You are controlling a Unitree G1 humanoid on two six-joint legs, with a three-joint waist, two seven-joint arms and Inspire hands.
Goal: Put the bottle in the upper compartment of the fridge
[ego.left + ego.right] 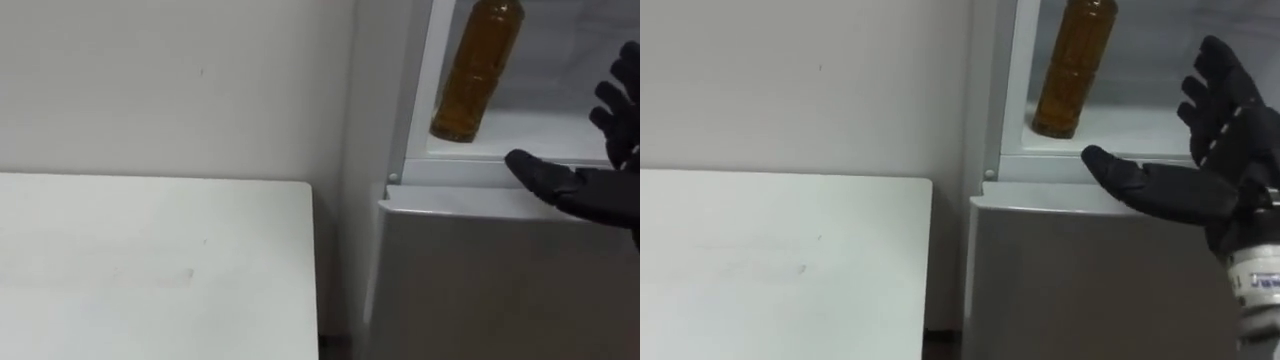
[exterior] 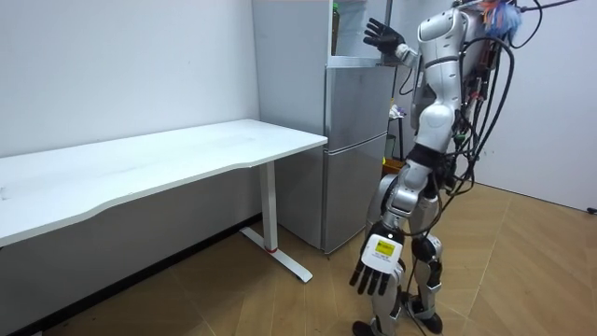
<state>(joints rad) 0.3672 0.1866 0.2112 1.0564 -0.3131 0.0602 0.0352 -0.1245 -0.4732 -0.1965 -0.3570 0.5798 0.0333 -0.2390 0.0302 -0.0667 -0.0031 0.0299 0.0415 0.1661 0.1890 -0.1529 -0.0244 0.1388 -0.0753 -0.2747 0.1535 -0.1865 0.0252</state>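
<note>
A clear bottle [image 1: 477, 68] of amber liquid stands on the white floor of the upper fridge compartment [image 1: 545, 135], close to the opening's left edge. My right hand [image 1: 1195, 188] is raised in front of that opening, to the right of the bottle and apart from it. Its fingers are spread and its thumb points left over the top of the lower fridge door [image 1: 1090, 280]. My left hand [image 2: 376, 269] hangs open beside my thigh and holds nothing. I stand facing the grey fridge [image 2: 359, 140].
A long white table [image 1: 150, 260] stands to the left of the fridge, against the pale wall, with a narrow gap between them. Wooden floor lies around me.
</note>
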